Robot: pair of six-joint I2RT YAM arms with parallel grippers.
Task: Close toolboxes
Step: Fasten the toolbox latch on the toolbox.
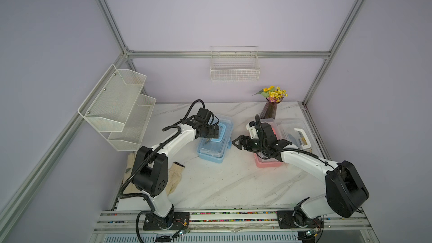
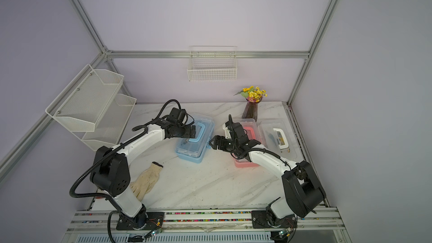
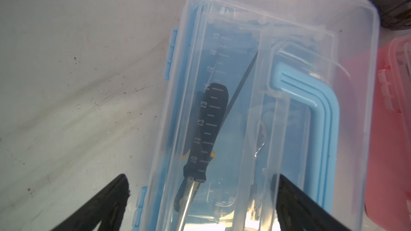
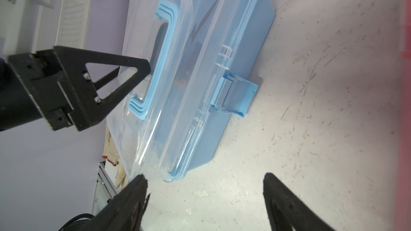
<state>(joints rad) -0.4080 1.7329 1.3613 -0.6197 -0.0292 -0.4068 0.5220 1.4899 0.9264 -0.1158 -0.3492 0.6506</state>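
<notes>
Blue toolbox (image 1: 215, 142) sits mid-table, clear lid down, latch (image 4: 235, 94) hanging unfastened. Left gripper (image 1: 216, 132) hovers wide-open above it; right gripper (image 1: 235, 144) gapes empty beside. Pink toolbox (image 1: 266, 163) and white toolbox (image 1: 294, 132) likely remain.

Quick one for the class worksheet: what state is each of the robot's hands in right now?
Left hand: open, over the blue toolbox, holding nothing.
Right hand: open, empty, beside that toolbox.

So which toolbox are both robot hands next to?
The blue toolbox. The left gripper is above it and the right gripper is open, facing its latch. Neither gripper points at the pink toolbox or the white toolbox.
</notes>
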